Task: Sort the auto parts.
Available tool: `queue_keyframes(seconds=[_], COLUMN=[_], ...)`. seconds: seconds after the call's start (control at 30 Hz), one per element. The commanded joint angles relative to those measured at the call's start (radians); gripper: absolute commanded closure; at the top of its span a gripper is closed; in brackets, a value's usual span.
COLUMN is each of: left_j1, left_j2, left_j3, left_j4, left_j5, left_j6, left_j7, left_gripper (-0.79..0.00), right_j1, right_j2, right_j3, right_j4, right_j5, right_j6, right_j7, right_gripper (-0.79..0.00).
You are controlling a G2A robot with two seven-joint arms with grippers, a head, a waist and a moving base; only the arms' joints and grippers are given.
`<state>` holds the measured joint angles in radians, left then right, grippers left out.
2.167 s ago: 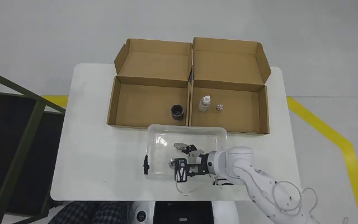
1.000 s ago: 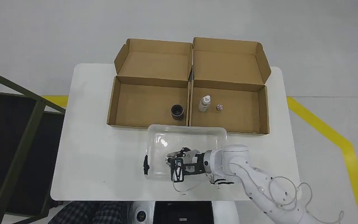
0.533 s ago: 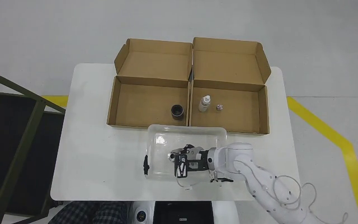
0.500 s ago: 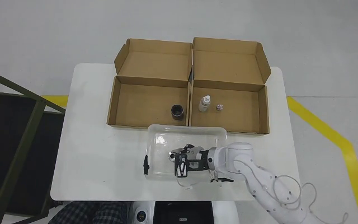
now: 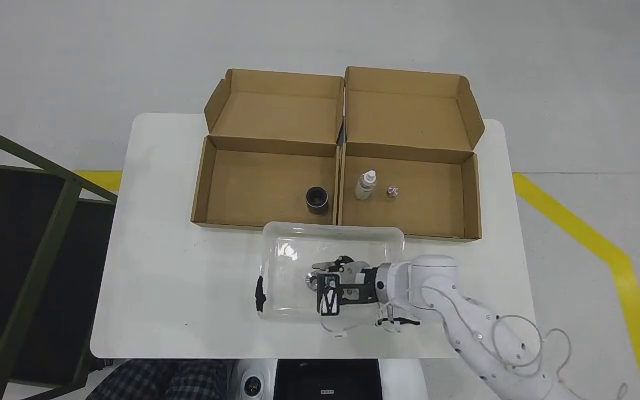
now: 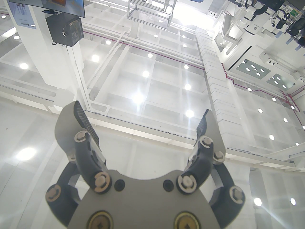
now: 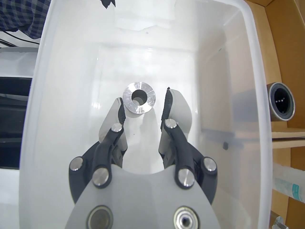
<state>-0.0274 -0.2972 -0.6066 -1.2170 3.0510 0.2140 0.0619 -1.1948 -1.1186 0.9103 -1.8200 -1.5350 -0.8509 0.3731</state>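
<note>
Over on the left, the left jaws point up at the ceiling lights [image 6: 138,98], spread wide, with nothing between them. Down on the white surface [image 5: 160,250], the left box [image 5: 265,190] lies open at the back, and a black bearing [image 5: 317,197] sits on its floor near its right wall. Moving along, just in front of the two boxes is the clear bin [image 5: 285,232], and the right jaws are down inside it. They're parted, not clamped on anything. The metal ring [image 7: 139,100] stands on the bin floor, bore up, right at their tips. It sits hard by one fingertip [image 7: 121,112], with a clear gap to the other. Whether that near one actually touches the ring, I cannot tell. On to the right box [image 5: 440,205], pressed side by side against the left one. Inside it are a white bottle-shaped part [image 5: 367,183] and a tiny part [image 5: 393,190] just beside it, both toward its left wall.
</note>
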Motion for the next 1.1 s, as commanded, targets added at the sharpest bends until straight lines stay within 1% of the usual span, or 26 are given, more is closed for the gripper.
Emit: queue_keyframes(seconds=[0.0, 0.2, 0.5, 0.8, 0.87, 0.93, 0.97, 1.03, 1.07], left_j1=[0.000, 0.000, 0.000, 0.000, 0.000, 0.000, 0.000, 0.000, 0.000], left_j2=[0.000, 0.000, 0.000, 0.000, 0.000, 0.000, 0.000, 0.000, 0.000], left_j3=[0.000, 0.000, 0.000, 0.000, 0.000, 0.000, 0.000, 0.000, 0.000], left_j4=[0.000, 0.000, 0.000, 0.000, 0.000, 0.000, 0.000, 0.000, 0.000], left_j5=[0.000, 0.000, 0.000, 0.000, 0.000, 0.000, 0.000, 0.000, 0.000], left_j6=[0.000, 0.000, 0.000, 0.000, 0.000, 0.000, 0.000, 0.000, 0.000], left_j7=[0.000, 0.000, 0.000, 0.000, 0.000, 0.000, 0.000, 0.000, 0.000], left_gripper=[-0.785, -0.785, -0.785, -0.785, -0.785, -0.785, -0.785, -0.785, -0.785], right_j1=[0.000, 0.018, 0.049, 0.067, 0.074, 0.078, 0.081, 0.085, 0.086], right_j2=[-0.001, -0.008, -0.018, -0.024, -0.026, -0.028, -0.029, -0.030, -0.030], right_j3=[-0.005, -0.036, -0.071, -0.088, -0.093, -0.098, -0.099, -0.102, -0.102], right_j4=[0.004, 0.020, 0.063, 0.095, 0.100, 0.105, 0.107, 0.108, 0.107], right_j5=[0.000, 0.001, 0.001, 0.014, 0.014, 0.018, 0.020, 0.023, 0.024], right_j6=[0.002, 0.012, 0.018, 0.020, 0.021, 0.021, 0.021, 0.019, 0.017], right_j7=[-0.002, -0.006, -0.007, -0.013, -0.012, -0.012, -0.012, -0.012, -0.011], right_gripper=[-0.311, -0.308, -0.342, -0.311, -0.280, -0.212, -0.142, -0.025, 0.000])
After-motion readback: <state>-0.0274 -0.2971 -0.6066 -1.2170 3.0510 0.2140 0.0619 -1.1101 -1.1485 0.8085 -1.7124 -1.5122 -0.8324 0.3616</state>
